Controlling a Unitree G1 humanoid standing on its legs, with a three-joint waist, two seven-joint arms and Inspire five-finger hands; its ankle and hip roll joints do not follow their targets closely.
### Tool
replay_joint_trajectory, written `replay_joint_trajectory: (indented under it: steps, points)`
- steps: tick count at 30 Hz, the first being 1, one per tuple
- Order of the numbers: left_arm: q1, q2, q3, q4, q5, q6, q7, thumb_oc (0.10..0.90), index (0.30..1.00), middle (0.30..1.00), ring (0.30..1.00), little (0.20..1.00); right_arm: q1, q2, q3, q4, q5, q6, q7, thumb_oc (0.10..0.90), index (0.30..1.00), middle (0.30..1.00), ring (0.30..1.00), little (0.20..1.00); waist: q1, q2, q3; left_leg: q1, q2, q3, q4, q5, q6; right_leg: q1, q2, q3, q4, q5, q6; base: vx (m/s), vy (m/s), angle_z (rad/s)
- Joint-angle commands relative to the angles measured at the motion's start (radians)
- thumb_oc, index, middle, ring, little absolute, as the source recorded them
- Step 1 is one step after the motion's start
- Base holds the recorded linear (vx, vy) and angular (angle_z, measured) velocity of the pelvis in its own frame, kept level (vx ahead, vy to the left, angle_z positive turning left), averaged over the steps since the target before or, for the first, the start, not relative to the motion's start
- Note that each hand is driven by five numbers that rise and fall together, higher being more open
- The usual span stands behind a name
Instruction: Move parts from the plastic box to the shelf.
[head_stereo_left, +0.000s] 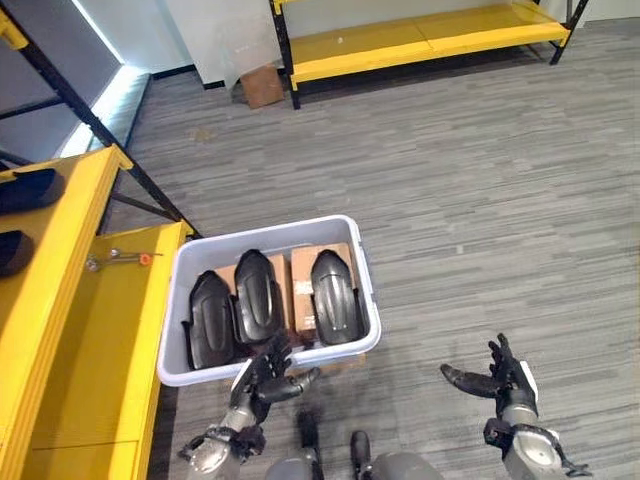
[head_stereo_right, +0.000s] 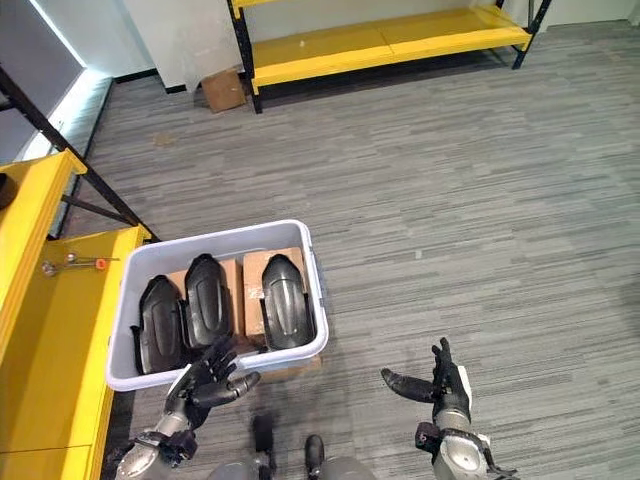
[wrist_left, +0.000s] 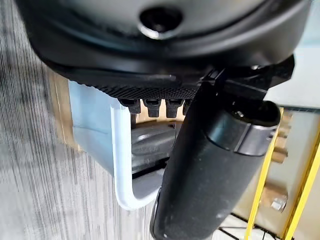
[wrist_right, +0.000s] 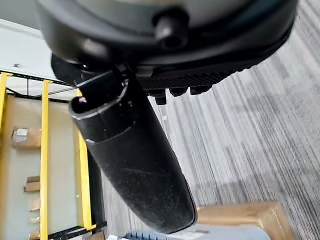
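Grey plank flooring is running across the room in the left eye view, with a yellow shelf (head_stereo_left: 70, 330) standing along the robot's left and another yellow rack (head_stereo_left: 420, 35) sitting by the far wall. A pale plastic box (head_stereo_left: 268, 372) is resting on a cardboard box just beside the shelf, holding three dark parts (head_stereo_left: 258, 296) lying side by side on cardboard. The left hand (head_stereo_left: 268, 378) is hovering at the box's near rim with fingers spread and holding nothing. The right hand (head_stereo_left: 500, 380) is hanging over bare floor, well apart from the box, fingers relaxed and empty.

Looking through the right eye view, the same layout is showing, and a small wrench (head_stereo_right: 70, 263) is lying on the shelf deck.

From the left wrist view, the thumb is standing out over the box's white rim (wrist_left: 122, 150), with a dark part lying inside past it.

From the right wrist view, the thumb is pointing over floor, and a cardboard corner (wrist_right: 240, 215) is peeking in.

Risks, as I judge them: the left fingers are sitting so close to the rim that reaching down could catch it and shove the box; the parts look smooth and curved, so a one-handed grasp could slip.
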Motion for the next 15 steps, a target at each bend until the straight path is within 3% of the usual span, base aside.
replay_joint_trajectory:
  steps: [1,15]
  points:
    - [-0.010,0.078,0.015,-0.077,0.015,-0.087,0.000,0.900,1.000,1.000,1.000,1.000,-0.029,0.008,-0.014,-0.106,-0.003,-0.100,-0.005,0.900,1.000,1.000,1.000,1.000,0.012,-0.079,-0.060,0.019,-0.029,0.012,-0.023,-0.031,-0.129,0.106,-0.182,0.034,-0.283,0.085,0.050,0.10,0.168,0.00]
    - [-0.015,0.105,0.012,-0.107,-0.010,-0.087,0.039,0.900,1.000,1.000,1.000,1.000,-0.108,-0.004,0.031,-0.149,-0.074,-0.116,-0.002,0.900,1.000,1.000,1.000,1.000,0.061,-0.103,-0.030,0.006,-0.065,0.011,-0.007,-0.076,-0.086,0.043,-0.226,0.020,-0.256,0.109,0.087,0.03,0.115,0.13]
